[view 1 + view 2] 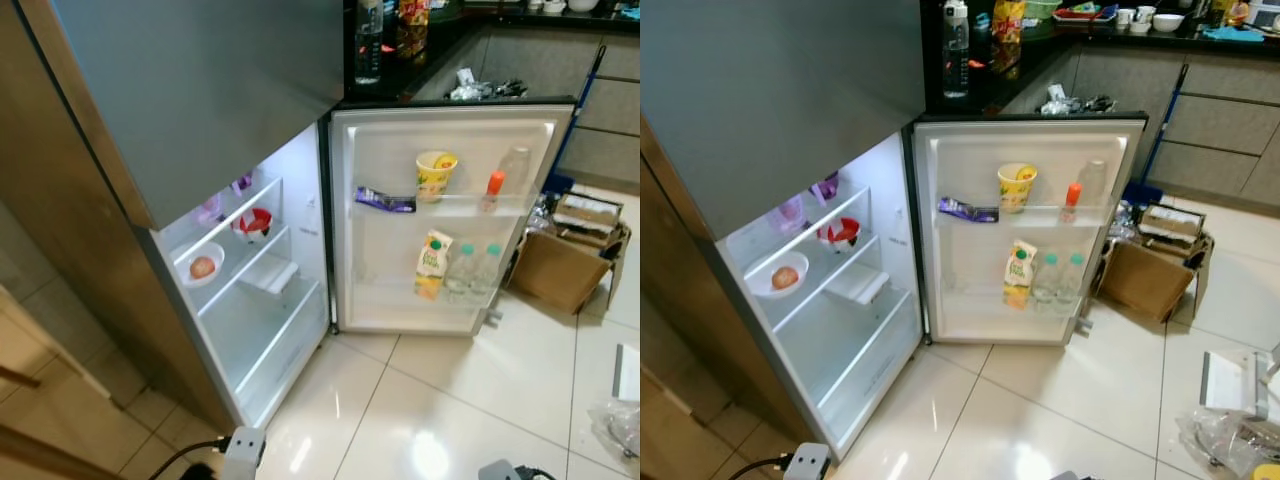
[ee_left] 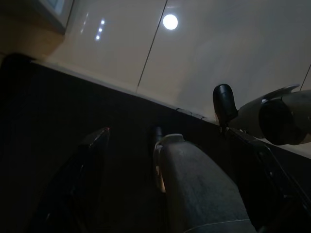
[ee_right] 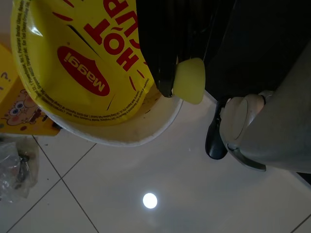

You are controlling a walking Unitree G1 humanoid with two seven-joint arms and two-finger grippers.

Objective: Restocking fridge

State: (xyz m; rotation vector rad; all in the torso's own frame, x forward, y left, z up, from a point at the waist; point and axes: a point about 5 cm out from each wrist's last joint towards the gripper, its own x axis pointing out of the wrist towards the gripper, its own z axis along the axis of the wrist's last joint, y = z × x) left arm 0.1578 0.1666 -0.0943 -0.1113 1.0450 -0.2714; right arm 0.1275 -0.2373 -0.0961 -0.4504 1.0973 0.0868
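Note:
The fridge (image 1: 300,230) stands open, its door (image 1: 390,290) swung to the right. A yellow noodle cup (image 1: 435,175), a purple wrapper (image 1: 385,200) and an orange-capped bottle (image 1: 493,188) share the upper door shelf. A juice carton (image 1: 432,265) and clear bottles (image 1: 475,272) stand on the shelf below. Inside are a bowl with a round fruit (image 1: 203,266), a red bowl (image 1: 254,222) and a white tray (image 1: 268,272). My right gripper (image 3: 165,73) is shut on a yellow Maggi cup (image 3: 82,73), low over the floor. My left gripper (image 2: 170,133) hangs open in shade.
A cardboard box (image 1: 565,265) sits on the tiles right of the door. Plastic bags (image 1: 1230,435) and a yellow packet (image 3: 19,116) lie on the floor at my right. The white camera with a cable (image 1: 242,445) on my left arm shows near the fridge's lower corner. The dark counter (image 1: 400,70) carries a bottle (image 1: 368,40).

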